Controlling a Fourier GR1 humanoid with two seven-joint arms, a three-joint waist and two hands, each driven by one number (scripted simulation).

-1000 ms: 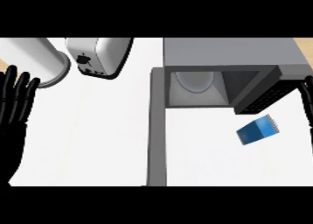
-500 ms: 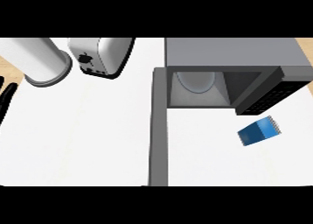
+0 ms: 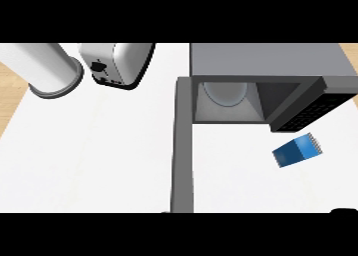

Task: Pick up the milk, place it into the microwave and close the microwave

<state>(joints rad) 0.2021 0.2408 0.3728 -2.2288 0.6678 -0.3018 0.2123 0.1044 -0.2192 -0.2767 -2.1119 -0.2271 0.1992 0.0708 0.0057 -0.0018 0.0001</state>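
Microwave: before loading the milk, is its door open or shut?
Open: the microwave door swings out left, exposing the cavity and its plate.

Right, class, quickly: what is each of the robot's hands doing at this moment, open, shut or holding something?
Left hand: not in view.
Right hand: only a black tip shows at the lower right edge; its state cannot be told.

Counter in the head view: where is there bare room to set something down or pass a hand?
Widest free patch: left of the open microwave door, below the toaster and cylinder. Smaller patch right of the door, around the milk. Crowded along the back.
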